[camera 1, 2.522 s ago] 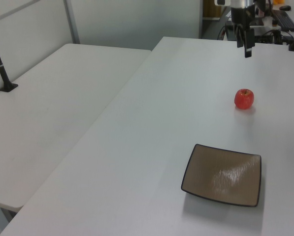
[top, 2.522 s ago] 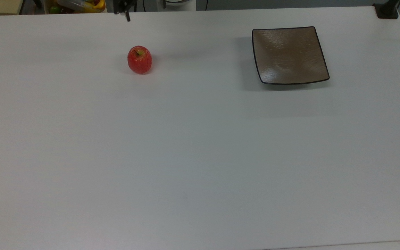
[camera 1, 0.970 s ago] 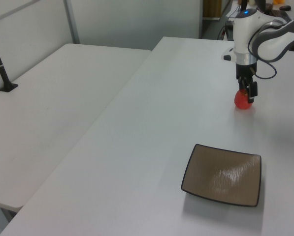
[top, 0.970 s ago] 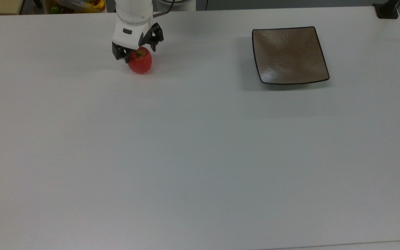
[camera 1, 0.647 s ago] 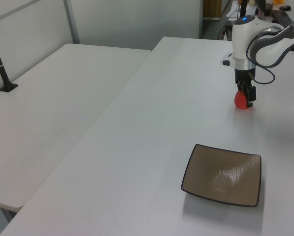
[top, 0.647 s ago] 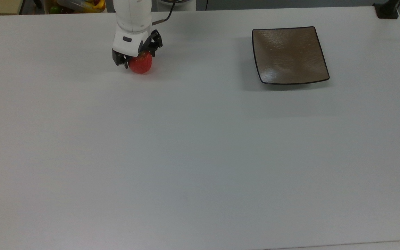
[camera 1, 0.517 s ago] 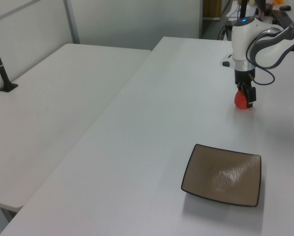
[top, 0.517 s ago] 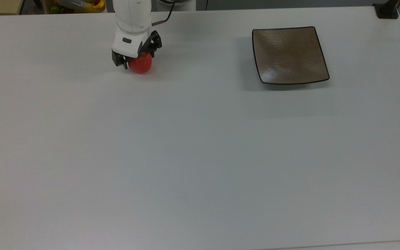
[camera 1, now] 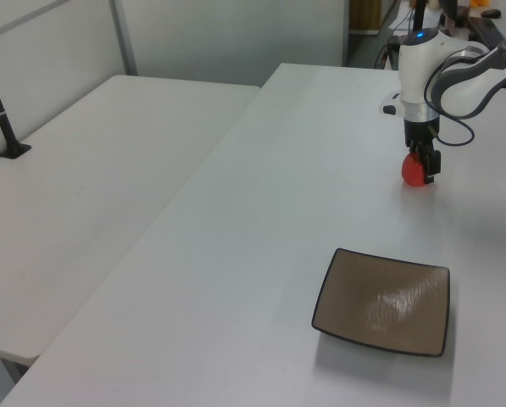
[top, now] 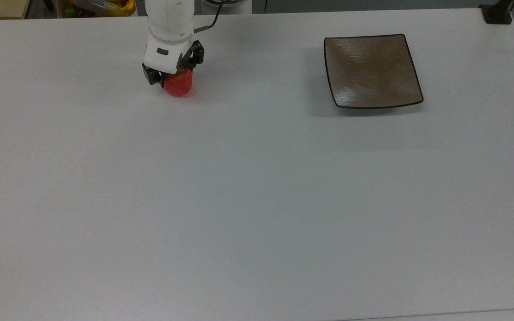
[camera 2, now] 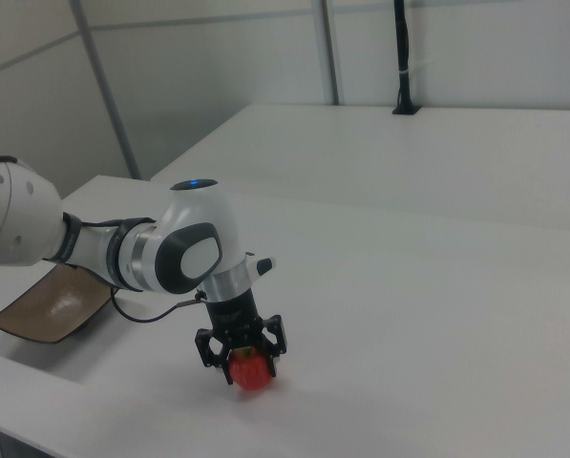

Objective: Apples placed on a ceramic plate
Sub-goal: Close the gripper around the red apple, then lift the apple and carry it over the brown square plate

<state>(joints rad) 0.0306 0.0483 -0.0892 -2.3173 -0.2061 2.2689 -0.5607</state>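
Observation:
The small red apple point(top: 179, 87) rests on the white table point(top: 239, 178) toward the top view's upper left. My gripper point(top: 174, 76) has come down over it from above, and its black fingers press against the apple's sides, hiding the stem. In the left view the apple point(camera 1: 413, 174) sits under the gripper point(camera 1: 422, 165) at the far right. The right view has the gripper point(camera 2: 246, 358) clasping the top of the apple point(camera 2: 251, 374). The square brown ceramic plate point(top: 373, 71) lies bare well to the top view's right, near the front in the left view point(camera 1: 381, 301).
A bin of yellow and green items point(top: 101, 6) stands beyond the table's far edge in the top view. A black post base point(top: 498, 13) sits at the top view's upper right corner. A second white table point(camera 1: 91, 170) adjoins on the left view's left.
The arm came in from the far edge and lowered over the apple. In the last half second the fingers drew in and the apple shifted slightly toward the top view's left.

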